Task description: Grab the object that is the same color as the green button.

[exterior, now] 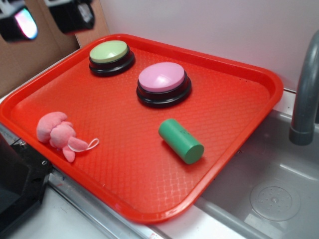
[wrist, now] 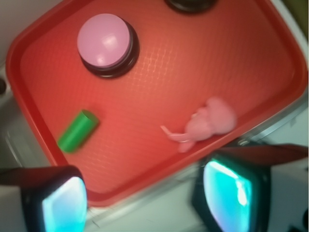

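The object, a green cylinder (exterior: 181, 141) (wrist: 77, 130), lies on its side on the red tray (exterior: 234, 99) (wrist: 270, 58), near the tray's right front edge. The green button (exterior: 110, 56) sits at the tray's back left on a black base; in the wrist view only the edge of its base (wrist: 189, 5) shows at the top. My gripper (exterior: 47, 20) (wrist: 145, 203) hangs high at the exterior view's top left, far from the cylinder. It is open, with nothing between its fingers, and it sits above the tray's rim.
A pink button (exterior: 163, 83) (wrist: 105, 42) stands mid-tray between the green button and the cylinder. A pink plush toy (exterior: 59, 134) (wrist: 207, 123) lies at the tray's front left. A grey sink basin (exterior: 269, 189) and faucet (exterior: 305, 94) are to the right.
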Action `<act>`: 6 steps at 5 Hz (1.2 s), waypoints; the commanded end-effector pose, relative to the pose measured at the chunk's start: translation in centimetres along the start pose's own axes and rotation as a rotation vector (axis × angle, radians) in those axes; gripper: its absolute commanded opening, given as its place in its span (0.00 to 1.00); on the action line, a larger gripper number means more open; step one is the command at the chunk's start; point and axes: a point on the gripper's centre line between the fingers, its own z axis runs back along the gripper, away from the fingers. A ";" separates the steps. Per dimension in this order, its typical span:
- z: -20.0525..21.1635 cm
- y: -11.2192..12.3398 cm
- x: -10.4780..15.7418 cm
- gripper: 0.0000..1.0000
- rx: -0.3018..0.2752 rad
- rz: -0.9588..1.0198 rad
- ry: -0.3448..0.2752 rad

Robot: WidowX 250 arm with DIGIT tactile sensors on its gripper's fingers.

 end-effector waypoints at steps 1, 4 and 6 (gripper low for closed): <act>-6.0 -4.2 1.2 1.00 -0.005 0.208 -0.039; -14.4 -7.0 1.6 1.00 0.062 0.188 -0.124; -16.5 -6.7 1.9 1.00 0.092 0.211 -0.141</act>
